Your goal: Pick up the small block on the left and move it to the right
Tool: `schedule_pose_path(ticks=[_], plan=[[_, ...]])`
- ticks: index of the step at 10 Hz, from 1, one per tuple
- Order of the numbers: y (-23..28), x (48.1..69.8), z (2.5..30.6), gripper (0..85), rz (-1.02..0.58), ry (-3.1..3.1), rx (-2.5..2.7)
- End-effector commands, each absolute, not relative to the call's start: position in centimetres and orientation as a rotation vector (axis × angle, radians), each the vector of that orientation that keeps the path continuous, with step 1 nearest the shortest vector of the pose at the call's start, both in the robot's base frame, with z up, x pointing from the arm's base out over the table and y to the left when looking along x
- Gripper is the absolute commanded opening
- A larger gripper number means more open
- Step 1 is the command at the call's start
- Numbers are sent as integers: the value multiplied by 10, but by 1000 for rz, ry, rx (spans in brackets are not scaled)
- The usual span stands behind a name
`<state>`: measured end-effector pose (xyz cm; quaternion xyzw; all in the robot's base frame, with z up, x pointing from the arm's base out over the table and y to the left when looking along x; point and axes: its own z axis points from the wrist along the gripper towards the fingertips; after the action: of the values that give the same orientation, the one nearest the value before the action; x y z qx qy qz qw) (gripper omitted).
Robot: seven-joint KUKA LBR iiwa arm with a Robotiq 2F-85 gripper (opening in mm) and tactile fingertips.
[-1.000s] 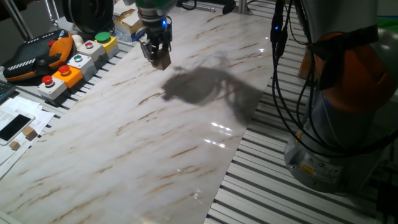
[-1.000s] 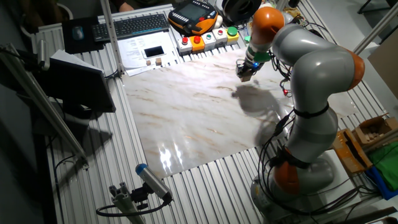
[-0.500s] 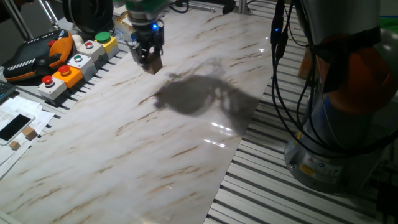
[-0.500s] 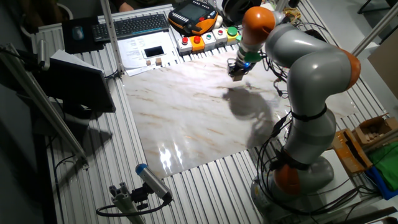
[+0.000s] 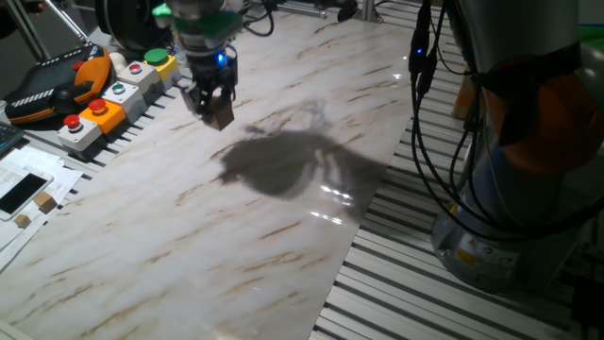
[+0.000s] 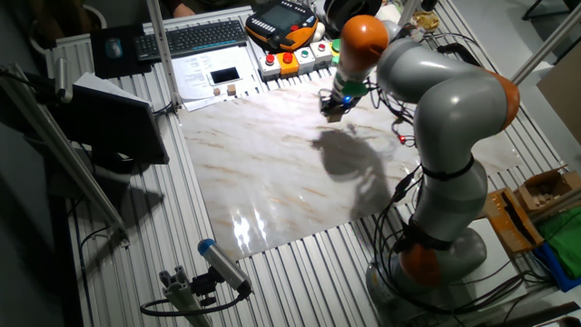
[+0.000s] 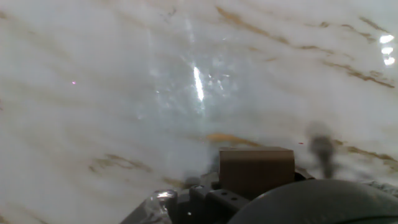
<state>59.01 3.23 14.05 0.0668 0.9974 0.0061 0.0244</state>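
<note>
The fingers (image 5: 215, 106) are closed on the small block (image 5: 221, 115), and the block pokes out below their tips. It hangs in the air above the table (image 5: 236, 236) and does not touch it. In the hand view the small block (image 7: 255, 171) is a tan box at about 6 o'clock, with the white and brown table (image 7: 124, 93) blurry under it. In one fixed view the fingers and block are at about 11 o'clock in the picture. A blue light glows on the hand just above them. A dark shadow (image 5: 274, 165) lies on the table at about 4 o'clock from the block. At 9 o'clock from the fingers, a row of button boxes (image 5: 118, 94) sits along the table edge, with red, green and orange tops. A phone (image 5: 21, 192) on some papers lies far off at about 8 o'clock, with a tiny tan cube (image 5: 42, 201) just beside it. In the other fixed view the fingers (image 6: 332, 104) hold the block near the far edge of the table, close to the button boxes (image 6: 300, 56). The big grey and orange arm (image 6: 445, 118) bends over from the side at 4 o'clock. A keyboard (image 6: 201, 36) lies past the table at about 10 o'clock.
</note>
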Motion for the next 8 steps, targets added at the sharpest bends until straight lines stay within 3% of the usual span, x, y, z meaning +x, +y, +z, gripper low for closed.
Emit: schedule_pose_path(ticks=[1,8], plan=[[63,589,139,7,20,3085,213],[89,581,120,7,33,3081,168]])
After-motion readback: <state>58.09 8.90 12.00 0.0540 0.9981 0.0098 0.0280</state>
